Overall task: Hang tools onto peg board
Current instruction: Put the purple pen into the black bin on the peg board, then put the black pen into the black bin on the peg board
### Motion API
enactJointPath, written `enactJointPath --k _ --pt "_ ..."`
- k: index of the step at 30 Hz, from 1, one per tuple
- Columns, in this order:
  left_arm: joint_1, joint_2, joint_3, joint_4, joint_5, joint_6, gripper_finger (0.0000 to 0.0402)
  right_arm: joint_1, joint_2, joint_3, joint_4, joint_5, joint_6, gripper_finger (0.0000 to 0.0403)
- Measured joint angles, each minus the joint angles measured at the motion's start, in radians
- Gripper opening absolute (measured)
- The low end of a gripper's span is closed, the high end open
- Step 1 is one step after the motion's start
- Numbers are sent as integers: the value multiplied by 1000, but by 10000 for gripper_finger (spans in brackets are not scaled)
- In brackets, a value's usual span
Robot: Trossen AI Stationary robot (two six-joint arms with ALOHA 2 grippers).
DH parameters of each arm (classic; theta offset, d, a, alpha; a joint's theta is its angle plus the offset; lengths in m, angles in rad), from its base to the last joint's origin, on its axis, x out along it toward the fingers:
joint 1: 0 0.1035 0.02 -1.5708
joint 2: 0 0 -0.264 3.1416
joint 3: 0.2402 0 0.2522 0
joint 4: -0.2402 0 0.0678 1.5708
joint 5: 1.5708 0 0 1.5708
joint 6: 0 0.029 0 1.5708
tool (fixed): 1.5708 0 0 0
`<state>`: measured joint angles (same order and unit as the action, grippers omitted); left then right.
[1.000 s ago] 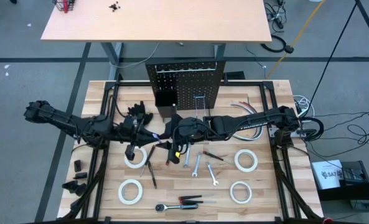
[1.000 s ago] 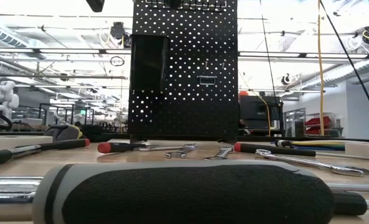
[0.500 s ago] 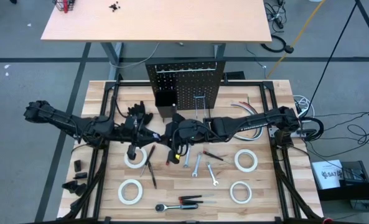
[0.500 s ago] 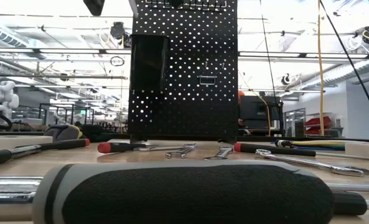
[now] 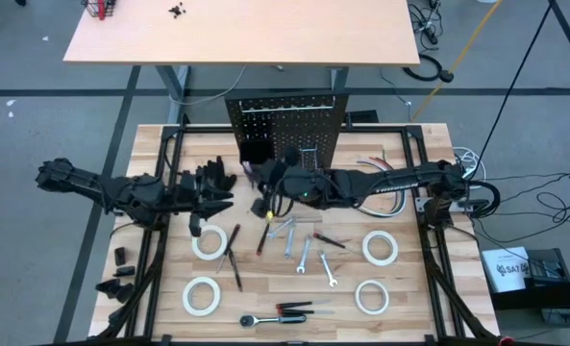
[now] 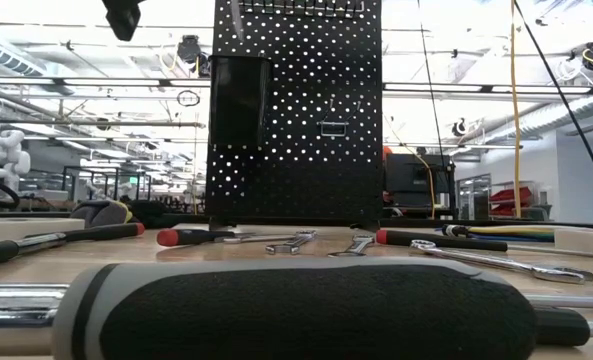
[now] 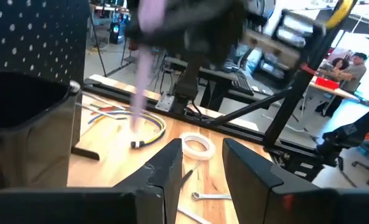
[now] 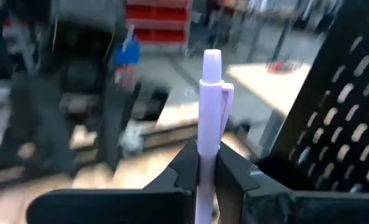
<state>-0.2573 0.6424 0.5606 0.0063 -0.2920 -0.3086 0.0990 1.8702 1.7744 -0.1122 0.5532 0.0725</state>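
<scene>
a pen [image 8: 210,112] is now clamped in the right gripper [image 8: 204,163] beside the bin [image 5: 255,152]; the left gripper [image 7: 198,163] is drawn back, fingers parted, empty.

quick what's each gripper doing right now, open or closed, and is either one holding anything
Left gripper: open, holding nothing, over the table left of the peg board.
Right gripper: shut on a white pen, beside the peg board's black bin.

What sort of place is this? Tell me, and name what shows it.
Probably a robotics lab or workshop in an open industrial hall: a tool-strewn wooden table with a peg board, red storage bins in the room beyond, and people at a bench farther off.
</scene>
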Motion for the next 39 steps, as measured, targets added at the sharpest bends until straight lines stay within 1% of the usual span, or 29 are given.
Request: enactJointPath --k 4,8,10,14,22,24,29,33,39 --pt "0 -10 0 -10 0 -1 118 -39 22 0 138 1 -86 23" --pt "0 -7 0 -16 0 -1 118 -65 28 0 177 23 -136 23" --pt "0 -6 0 -19 0 -2 118 -74 28 0 173 49 -153 23" --pt "0 -6 0 -20 1 -26 118 -95 30 0 167 49 -164 23" --pt "0 -6 0 -27 6 -27 118 -111 30 0 109 48 -155 25" --pt "0 -6 0 -27 6 -27 118 -114 30 0 89 48 -144 39" --pt "0 -6 0 -26 7 -27 118 -116 30 0 76 49 -137 94" --pt "0 -6 0 -25 27 -27 118 -116 30 0 77 49 -137 132" --pt "0 -6 0 -29 29 -27 118 -114 30 0 81 48 -137 164"
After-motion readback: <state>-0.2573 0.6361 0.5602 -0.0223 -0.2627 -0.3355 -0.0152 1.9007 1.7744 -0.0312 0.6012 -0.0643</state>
